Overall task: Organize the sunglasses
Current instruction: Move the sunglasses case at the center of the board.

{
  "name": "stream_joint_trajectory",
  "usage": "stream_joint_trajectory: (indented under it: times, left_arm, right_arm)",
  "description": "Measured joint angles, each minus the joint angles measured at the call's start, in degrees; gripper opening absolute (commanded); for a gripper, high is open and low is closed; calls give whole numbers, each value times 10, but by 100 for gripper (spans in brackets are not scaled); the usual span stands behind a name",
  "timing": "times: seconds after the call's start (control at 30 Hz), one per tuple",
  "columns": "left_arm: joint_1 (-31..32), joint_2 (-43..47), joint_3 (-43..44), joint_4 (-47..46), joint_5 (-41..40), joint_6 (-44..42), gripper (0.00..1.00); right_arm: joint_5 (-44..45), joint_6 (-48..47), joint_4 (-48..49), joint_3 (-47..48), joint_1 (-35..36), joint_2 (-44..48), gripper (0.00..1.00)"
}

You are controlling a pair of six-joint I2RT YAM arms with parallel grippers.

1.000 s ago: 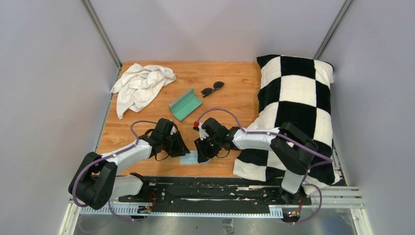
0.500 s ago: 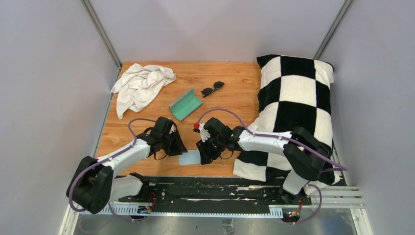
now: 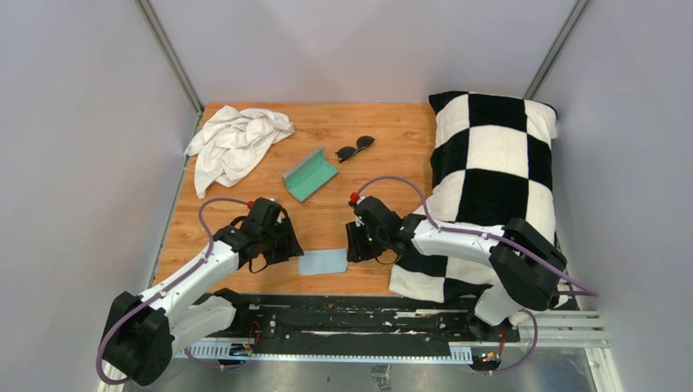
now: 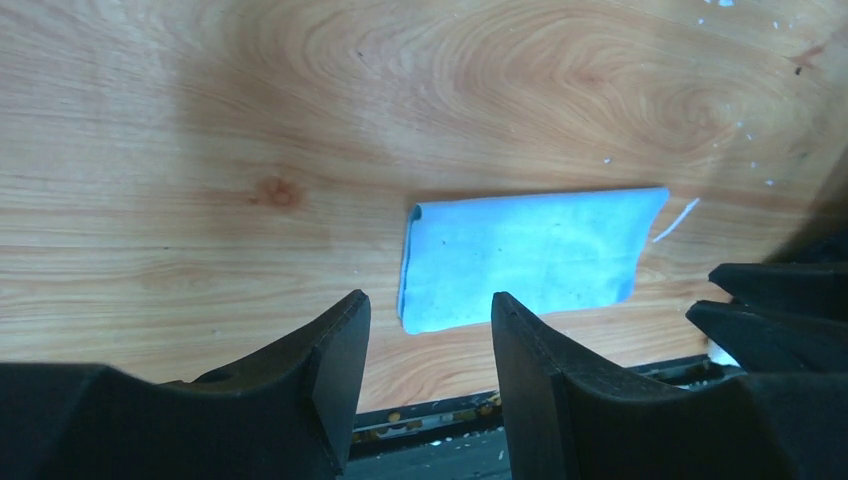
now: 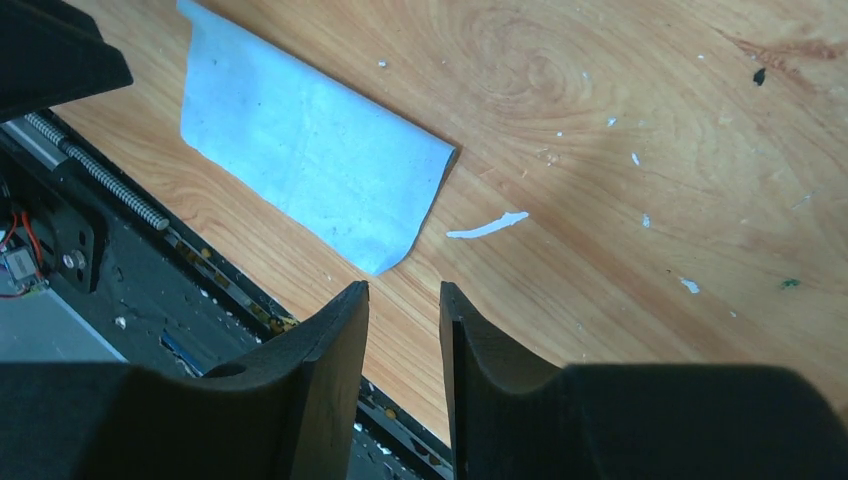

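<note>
At the lower centre of the top view, the folded cloth [image 3: 323, 261] lies flat between the left gripper [image 3: 282, 245] and the right gripper [image 3: 353, 245], both slightly parted and empty. The sunglasses [image 3: 355, 149] sit at upper centre, beside the open case [image 3: 310, 174]. Reaching for them is probably the next move.

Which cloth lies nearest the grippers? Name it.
The light blue cloth, flat at the near edge; the white cloth lies crumpled in the far left corner.

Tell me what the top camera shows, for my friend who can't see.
Two robot arms flank a flat light blue cloth near the front edge of the wooden table, left gripper and right gripper either side of it. Farther back lie the sunglasses, an open green case, a crumpled white cloth, and a checkered pillow at right.
</note>
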State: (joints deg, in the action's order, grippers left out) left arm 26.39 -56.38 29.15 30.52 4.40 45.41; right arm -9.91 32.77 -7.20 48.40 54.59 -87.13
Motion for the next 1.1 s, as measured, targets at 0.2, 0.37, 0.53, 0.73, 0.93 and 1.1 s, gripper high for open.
stream_joint_trajectory:
  times: [0.2,0.37,0.53,0.73,0.93,1.1]
  left_arm:
    - [-4,-35,53,29,-43,-18,57]
    - [-21,-156,226,30,-90,-59,61]
    - [-22,-283,374,21,-124,-100,63]
    - [-22,-425,480,-2,-124,-130,72]
    - [-22,-508,512,-35,-107,-166,77]
    - [-22,-556,526,-54,-79,-187,76]
  right_arm:
    - [14,24,10,0,-16,-7,38]
    - [15,24,11,-2,-72,18,37]
    - [25,15,7,-3,-96,63,37]
    - [25,8,-4,-17,-99,82,36]
    - [25,6,-9,-35,-99,93,35]
    - [25,6,-10,-44,-99,96,35]
